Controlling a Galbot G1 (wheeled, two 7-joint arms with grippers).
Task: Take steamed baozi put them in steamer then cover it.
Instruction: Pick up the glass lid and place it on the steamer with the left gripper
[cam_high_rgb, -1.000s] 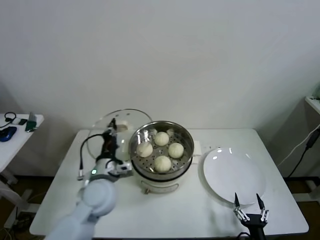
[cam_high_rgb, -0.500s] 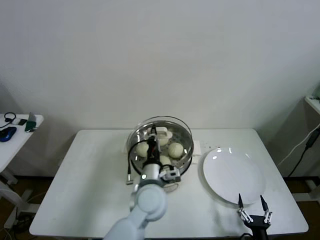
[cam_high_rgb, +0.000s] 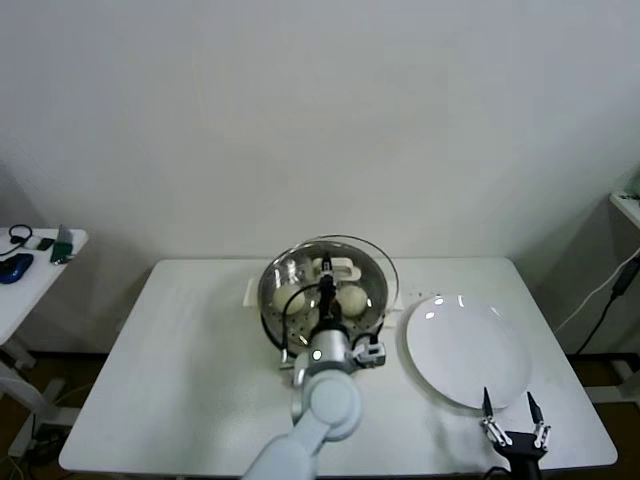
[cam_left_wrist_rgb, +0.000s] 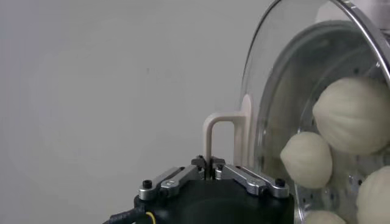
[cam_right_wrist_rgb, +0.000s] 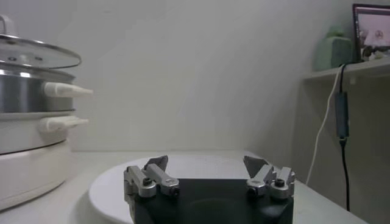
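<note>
A white plate is seen on the table just right of the steamer, and a side table with small items stands well apart at the far left. The view of the steamer's front is partly blocked by the left arm. The left gripper is clamped on the upright handle of the cover, which is held just above the steamer, offset slightly toward the plate. Baozi are seen through the glass, lying in the steamer. The right gripper is parked low at the table's near edge beside the plate, its fingers spread apart and holding nothing.
</note>
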